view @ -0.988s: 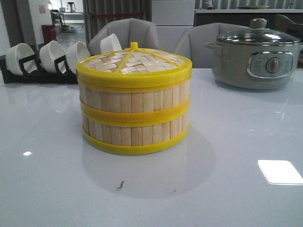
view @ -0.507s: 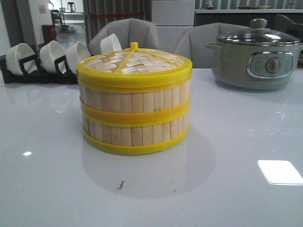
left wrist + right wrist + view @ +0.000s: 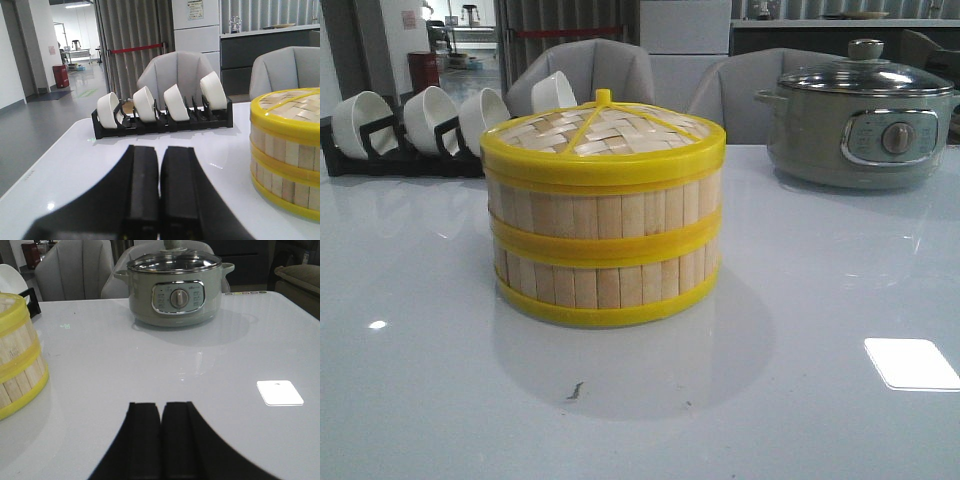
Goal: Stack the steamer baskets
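Observation:
Two steamer baskets stand stacked in the middle of the white table, the upper basket [image 3: 605, 208] on the lower basket [image 3: 608, 282]. A woven yellow-rimmed lid [image 3: 604, 133] with a small knob covers the top. The stack also shows in the left wrist view [image 3: 286, 150] and in the right wrist view [image 3: 17, 357]. My left gripper [image 3: 160, 150] is shut with nothing in it, well above the table to the left of the stack. My right gripper [image 3: 161, 406] is shut and empty too, to the right of the stack. Neither gripper appears in the front view.
A black rack [image 3: 405, 158] holding several white bowls [image 3: 430, 115] stands at the back left. A grey electric pot [image 3: 860, 125] with a glass lid sits at the back right. Grey chairs [image 3: 590, 70] stand behind the table.

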{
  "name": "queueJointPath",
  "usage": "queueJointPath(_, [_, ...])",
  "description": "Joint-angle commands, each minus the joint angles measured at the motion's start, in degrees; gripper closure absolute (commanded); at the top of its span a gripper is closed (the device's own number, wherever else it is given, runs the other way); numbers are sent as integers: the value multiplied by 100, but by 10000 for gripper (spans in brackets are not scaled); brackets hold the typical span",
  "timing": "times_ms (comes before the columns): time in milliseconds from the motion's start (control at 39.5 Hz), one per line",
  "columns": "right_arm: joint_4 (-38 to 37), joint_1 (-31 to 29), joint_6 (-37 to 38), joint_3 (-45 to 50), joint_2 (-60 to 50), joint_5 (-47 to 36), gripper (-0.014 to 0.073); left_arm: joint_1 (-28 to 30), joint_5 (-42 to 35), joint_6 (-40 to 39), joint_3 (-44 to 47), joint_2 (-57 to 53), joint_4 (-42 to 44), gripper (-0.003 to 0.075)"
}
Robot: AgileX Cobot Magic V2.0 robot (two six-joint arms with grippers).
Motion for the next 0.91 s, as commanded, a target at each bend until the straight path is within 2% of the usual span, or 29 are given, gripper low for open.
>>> queueJointPath(0, [-84,-2,1,-84,-128,-559,528,-22,-476,-35,4,-71,13,635])
queueJointPath(886, [-84,-2,1,-84,-128,-432,528,-22,-476,-35,4,-71,13,635])
